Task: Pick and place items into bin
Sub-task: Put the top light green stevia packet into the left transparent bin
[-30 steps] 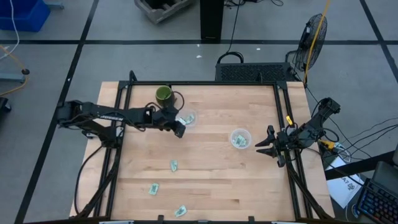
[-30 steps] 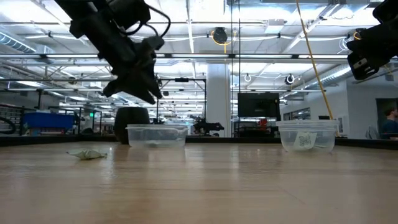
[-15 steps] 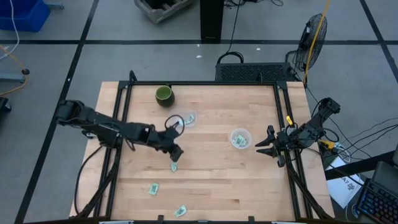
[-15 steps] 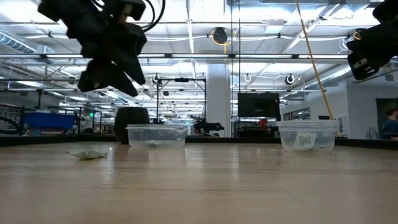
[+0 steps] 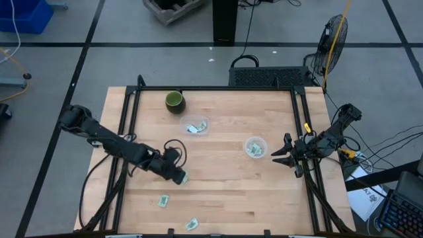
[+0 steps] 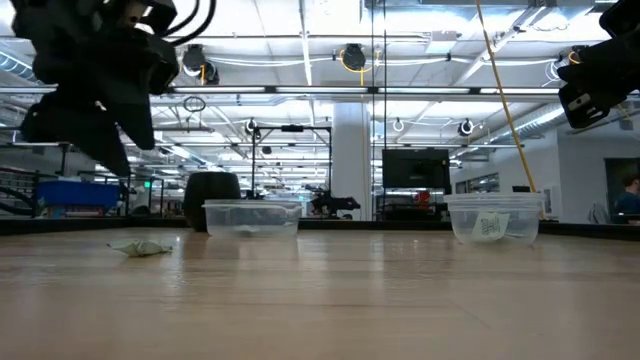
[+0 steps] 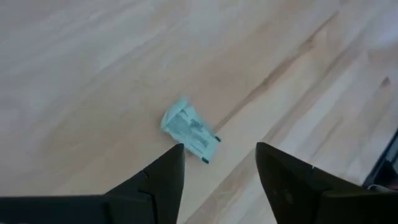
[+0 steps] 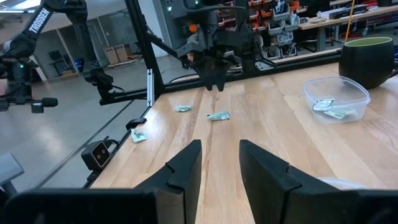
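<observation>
Over the middle-left of the table (image 5: 225, 198), we are holding our left gripper (image 5: 177, 176) just above a pale green packet (image 5: 184, 176); in the left wrist view the fingers (image 7: 163, 180) are standing apart with nothing between them, and the packet (image 7: 189, 129) is lying flat on the wood just ahead of their tips. Two more packets are lying nearer the front edge, one (image 5: 162, 201) to the left and one (image 5: 192, 224) almost at the edge. A clear bin (image 5: 196, 126) toward the back is holding packets, beside a dark green cup (image 5: 174, 100) at the back edge. A second clear bin (image 5: 255, 147) to the right is also holding a packet. We are keeping our right gripper (image 5: 277, 157) at the table's right edge, raised clear of the wood, near that second bin; its fingers (image 8: 180, 168) are parted and gripping nothing. From the low view, one packet (image 6: 142, 246) is showing on the wood, left of the two bins.
</observation>
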Action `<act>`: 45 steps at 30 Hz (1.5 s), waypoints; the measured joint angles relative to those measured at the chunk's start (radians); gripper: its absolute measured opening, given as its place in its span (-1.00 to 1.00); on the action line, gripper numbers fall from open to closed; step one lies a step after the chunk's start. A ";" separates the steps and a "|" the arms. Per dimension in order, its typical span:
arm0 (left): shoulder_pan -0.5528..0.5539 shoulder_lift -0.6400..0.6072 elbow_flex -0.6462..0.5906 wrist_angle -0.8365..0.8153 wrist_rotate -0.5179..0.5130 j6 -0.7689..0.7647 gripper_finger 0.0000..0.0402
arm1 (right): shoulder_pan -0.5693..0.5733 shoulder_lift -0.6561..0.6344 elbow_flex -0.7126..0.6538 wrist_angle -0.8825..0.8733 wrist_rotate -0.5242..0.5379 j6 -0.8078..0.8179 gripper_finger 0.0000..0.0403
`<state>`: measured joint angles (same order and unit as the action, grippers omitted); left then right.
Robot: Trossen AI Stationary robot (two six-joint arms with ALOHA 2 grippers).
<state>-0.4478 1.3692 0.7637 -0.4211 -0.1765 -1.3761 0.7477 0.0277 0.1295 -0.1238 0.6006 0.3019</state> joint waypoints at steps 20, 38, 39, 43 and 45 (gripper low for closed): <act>-0.012 0.010 -0.364 0.490 -0.038 -0.250 0.03 | 0.000 0.000 0.000 0.000 0.000 0.000 -0.50; 0.026 0.056 -0.367 0.575 -0.025 -0.200 0.03 | 0.000 0.000 0.000 0.000 0.000 0.000 -0.50; 0.026 0.071 -0.367 0.595 -0.023 -0.200 0.03 | 0.000 0.000 0.000 0.000 0.000 0.000 -0.50; 0.026 0.131 -0.366 0.670 -0.019 -0.199 0.03 | 0.000 0.000 0.000 0.000 0.000 0.000 -0.50; 0.026 0.147 -0.366 0.690 -0.006 -0.199 0.03 | 0.000 0.000 0.000 0.000 0.000 0.000 -0.50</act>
<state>-0.4221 1.5159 0.3981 0.2688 -0.1826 -1.5755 0.7479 0.0277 0.1295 -0.1238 0.6006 0.3019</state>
